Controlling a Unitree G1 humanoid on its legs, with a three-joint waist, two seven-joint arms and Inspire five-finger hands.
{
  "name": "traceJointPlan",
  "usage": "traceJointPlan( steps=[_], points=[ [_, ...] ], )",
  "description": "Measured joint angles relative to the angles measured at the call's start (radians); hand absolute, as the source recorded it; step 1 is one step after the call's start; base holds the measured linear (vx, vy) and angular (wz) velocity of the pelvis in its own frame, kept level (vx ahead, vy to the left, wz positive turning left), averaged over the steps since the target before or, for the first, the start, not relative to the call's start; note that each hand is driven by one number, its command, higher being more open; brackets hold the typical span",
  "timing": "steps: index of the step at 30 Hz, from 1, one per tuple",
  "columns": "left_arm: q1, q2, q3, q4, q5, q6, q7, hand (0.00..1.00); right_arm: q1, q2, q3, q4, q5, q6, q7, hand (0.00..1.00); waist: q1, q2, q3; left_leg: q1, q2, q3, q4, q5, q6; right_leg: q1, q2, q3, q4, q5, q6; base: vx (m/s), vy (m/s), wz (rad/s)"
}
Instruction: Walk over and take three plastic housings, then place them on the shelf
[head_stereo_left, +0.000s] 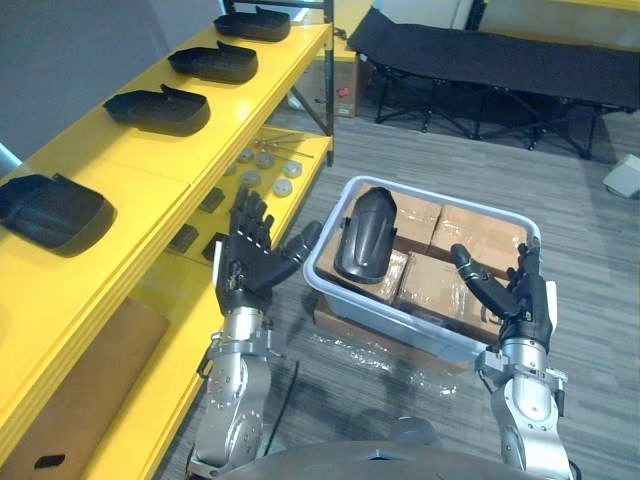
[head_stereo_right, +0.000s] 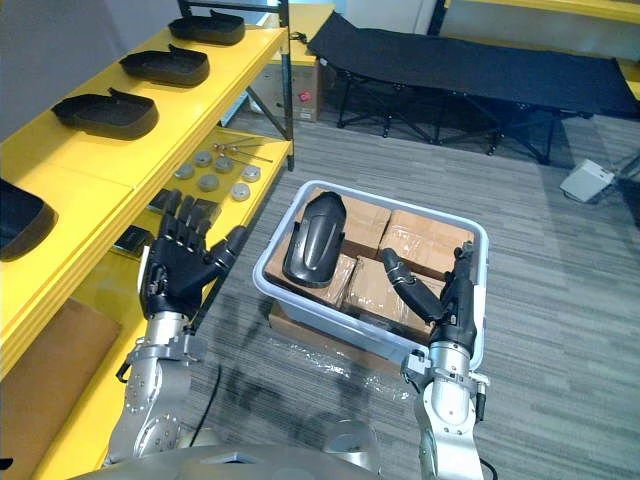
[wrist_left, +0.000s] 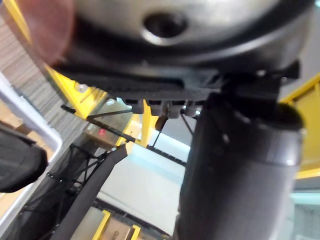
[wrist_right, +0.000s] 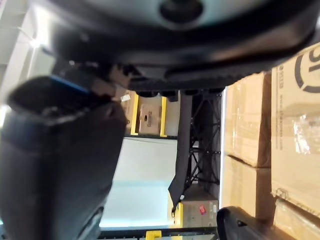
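A black plastic housing (head_stereo_left: 365, 235) lies in a grey bin (head_stereo_left: 352, 297) on the floor, resting on cardboard boxes (head_stereo_left: 472, 235). Several more black housings (head_stereo_left: 160, 108) sit in a row on the yellow shelf's top board (head_stereo_left: 150, 165). My left hand (head_stereo_left: 250, 258) hangs open between the shelf and the bin, fingers straight and spread, holding nothing. Above the bin's near right rim my right hand (head_stereo_left: 515, 295) is open too, thumb toward the housing. A slice of the housing (wrist_left: 20, 162) shows in the left wrist view.
The shelf's lower board (head_stereo_left: 275, 170) carries small round metal parts (head_stereo_left: 265, 160) and flat dark pieces (head_stereo_left: 210, 200). A flat brown cardboard sheet (head_stereo_left: 85, 385) lies on the bottom board. A black folding cot (head_stereo_left: 500, 60) stands behind the bin. Grey carpet (head_stereo_left: 590, 260) spreads to the right.
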Motion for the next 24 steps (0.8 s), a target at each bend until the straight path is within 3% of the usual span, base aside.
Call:
traceJointPlan(
  steps=[1,3,8,11,13,18,24],
  points=[
    [0.0,0.002,0.0,0.0,0.019,0.0,0.003,1.0,-0.003,-0.006,0.001,0.0,0.0,0.0,0.0,1.0,0.0,-0.005,0.002,0.003,-0.018,-0.012,-0.027,0.0,-0.001,-0.012,-0.008,0.003,-0.008,0.013,0.001,0.03,0.052,-0.34],
    [-0.001,0.003,0.01,0.001,0.017,0.0,0.0,1.0,-0.043,-0.027,0.022,0.058,0.0,-0.001,-0.032,1.0,0.015,-0.014,0.014,-0.011,-0.065,-0.005,-0.07,0.017,-0.028,-0.036,-0.042,-0.008,-0.084,0.101,0.014,-0.03,0.131,-0.3],
    [-0.005,0.058,0.011,0.029,0.025,-0.001,-0.033,1.0,-0.19,-0.027,0.053,0.282,-0.002,0.034,-0.121,1.0,0.052,-0.011,0.028,-0.031,-0.102,0.001,-0.046,0.005,-0.017,-0.018,-0.07,-0.053,-0.19,0.23,0.013,-0.08,0.153,-0.16],
    [-0.009,0.077,0.009,0.029,0.1,0.0,-0.035,1.0,-0.268,-0.039,0.049,0.377,-0.046,0.043,-0.164,1.0,0.068,-0.011,0.04,-0.085,-0.097,-0.01,0.022,-0.025,-0.017,-0.019,-0.069,-0.081,-0.214,0.235,0.015,-0.1,0.041,0.07],
    [-0.053,0.089,-0.008,0.029,0.124,0.003,-0.043,1.0,-0.435,-0.109,0.034,0.529,-0.08,0.084,-0.214,1.0,0.073,0.004,0.087,-0.155,-0.095,-0.049,0.097,-0.042,-0.018,-0.02,-0.066,-0.114,-0.229,0.235,0.016,-0.17,0.019,0.26],
    [-0.099,0.123,-0.052,0.03,0.123,0.017,-0.091,1.0,-0.707,-0.231,-0.022,0.756,-0.081,0.119,-0.311,1.0,0.108,0.038,0.156,-0.262,-0.091,-0.112,0.161,-0.037,-0.019,-0.057,-0.051,-0.151,-0.229,0.254,0.03,-0.15,-0.004,0.24],
    [-0.118,0.157,-0.071,0.084,0.091,0.02,-0.117,1.0,-0.985,-0.423,0.035,0.954,-0.08,0.119,-0.32,1.0,0.156,0.048,0.23,-0.32,-0.099,-0.145,0.18,-0.017,-0.015,-0.076,-0.048,-0.178,-0.245,0.279,0.026,-0.05,0.012,0.15]
  ],
)
